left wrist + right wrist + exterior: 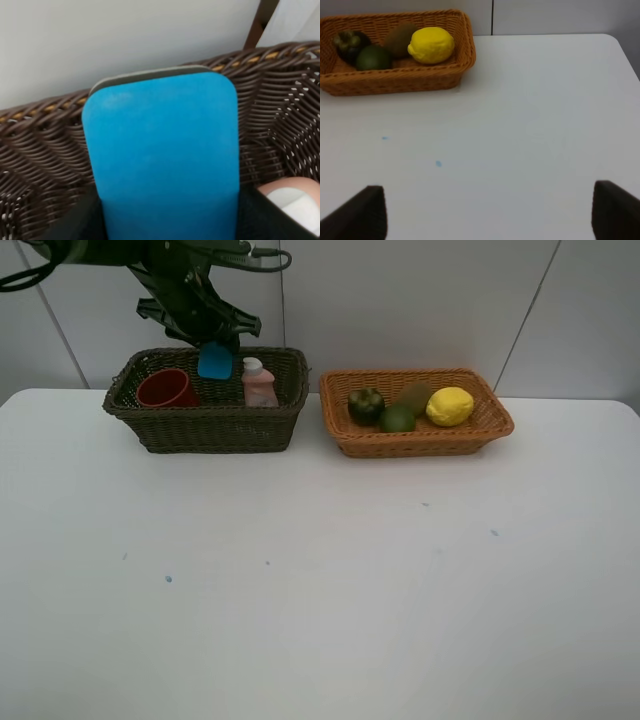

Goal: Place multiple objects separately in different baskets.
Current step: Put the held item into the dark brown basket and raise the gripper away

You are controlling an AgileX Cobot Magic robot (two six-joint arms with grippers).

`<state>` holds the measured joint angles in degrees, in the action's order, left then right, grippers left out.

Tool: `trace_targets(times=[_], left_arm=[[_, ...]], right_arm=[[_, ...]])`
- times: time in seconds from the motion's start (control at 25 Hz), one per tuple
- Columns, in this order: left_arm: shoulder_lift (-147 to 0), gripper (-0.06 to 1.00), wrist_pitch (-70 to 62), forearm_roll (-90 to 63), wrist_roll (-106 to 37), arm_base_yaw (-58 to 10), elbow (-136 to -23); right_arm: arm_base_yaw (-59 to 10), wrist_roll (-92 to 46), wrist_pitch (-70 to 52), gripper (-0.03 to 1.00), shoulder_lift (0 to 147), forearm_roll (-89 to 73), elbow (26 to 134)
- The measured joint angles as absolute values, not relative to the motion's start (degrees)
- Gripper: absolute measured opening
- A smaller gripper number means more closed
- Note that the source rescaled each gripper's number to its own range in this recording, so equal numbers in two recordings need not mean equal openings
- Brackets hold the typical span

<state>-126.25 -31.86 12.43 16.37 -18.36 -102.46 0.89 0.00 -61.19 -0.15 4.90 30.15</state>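
Observation:
My left gripper (pixel 215 343) is shut on the blue flat block (pixel 214 362), which hangs upright over the back of the dark basket (pixel 205 430). The left wrist view shows the block (pixel 160 155) close up against the basket's wicker wall (pixel 40 150). In this basket stand a red cup (pixel 166 388) and a pink bottle (pixel 259 383). The orange basket (pixel 420 440) holds a mangosteen (pixel 365 404), a lime (pixel 397 419), a kiwi (pixel 415 395) and a lemon (pixel 450 406). Over bare table, my right gripper (pixel 490 212) is open and holds nothing.
The white table (pixel 320 580) stretches wide in front of both baskets, marked with a few small blue specks. A pale wall stands right behind the baskets. The table's right edge (pixel 625 52) shows in the right wrist view.

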Motion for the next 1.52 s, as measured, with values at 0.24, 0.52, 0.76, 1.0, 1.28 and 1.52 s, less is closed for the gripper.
trace_targets(times=[0.24,0.52,0.76,1.0,1.28,1.52], left_arm=[[-127.5,0.65,-31.4,12.4,14.3,-18.4,-102.5],[-130.1,0.8,-28.7,10.5,13.8,-18.7,-102.5],[-131.3,0.97,-28.5,9.1,13.8,-19.4,-102.5],[-131.3,0.98,-28.6,9.0,13.8,-19.4,-102.5],[-131.1,0.98,-29.9,9.0,13.8,-19.4,-102.5],[-125.2,0.98,-34.7,9.0,13.8,-19.4,-102.5]], right_arm=[[0.9,0.0,-61.2,0.87,-0.1,4.9,30.1],[0.9,0.0,-61.2,0.87,-0.1,4.9,30.1],[0.9,0.0,-61.2,0.87,-0.1,4.9,30.1],[0.9,0.0,-61.2,0.87,-0.1,4.9,30.1],[0.9,0.0,-61.2,0.87,-0.1,4.9,30.1],[0.9,0.0,-61.2,0.87,-0.1,4.9,30.1]])
